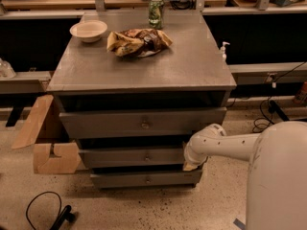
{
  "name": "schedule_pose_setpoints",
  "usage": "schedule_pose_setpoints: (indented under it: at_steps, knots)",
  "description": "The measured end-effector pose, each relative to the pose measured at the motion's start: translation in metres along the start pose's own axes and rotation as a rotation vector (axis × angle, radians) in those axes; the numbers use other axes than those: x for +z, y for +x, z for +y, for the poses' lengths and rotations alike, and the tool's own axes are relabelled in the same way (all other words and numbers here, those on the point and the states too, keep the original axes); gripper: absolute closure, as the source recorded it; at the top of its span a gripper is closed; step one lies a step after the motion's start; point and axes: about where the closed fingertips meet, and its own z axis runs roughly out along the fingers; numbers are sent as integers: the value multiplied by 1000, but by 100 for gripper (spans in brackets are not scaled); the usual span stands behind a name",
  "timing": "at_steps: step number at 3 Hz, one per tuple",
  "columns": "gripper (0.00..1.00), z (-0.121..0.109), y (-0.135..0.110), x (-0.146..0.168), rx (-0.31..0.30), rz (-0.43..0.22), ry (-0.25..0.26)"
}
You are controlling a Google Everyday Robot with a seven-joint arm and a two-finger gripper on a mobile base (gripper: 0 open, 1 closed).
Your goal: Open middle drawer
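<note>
The middle drawer (129,157) is the grey front of middling height on the grey cabinet, with a small brass knob (147,157) at its centre. It sits between the taller top drawer (105,123) and the low bottom drawer (120,179). All three fronts stand a little forward of the frame, stepped one under another. My gripper (191,165) is at the right end of the middle drawer's front, well to the right of the knob, at the end of my white arm (225,145).
On the cabinet top (144,66) are a white bowl (88,30), a crumpled snack bag (137,41) and a green can (155,12). A cardboard box (45,143) stands on the floor to the left. A black cable (48,210) lies at the lower left. My white body (278,181) fills the lower right.
</note>
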Motion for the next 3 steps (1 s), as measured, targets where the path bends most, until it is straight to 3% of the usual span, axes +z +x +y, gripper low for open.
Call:
schedule_pose_setpoints:
  at_steps: [2, 3]
  knots:
    - [100, -1, -1, -4, 0, 0, 0]
    - [100, -1, -1, -4, 0, 0, 0]
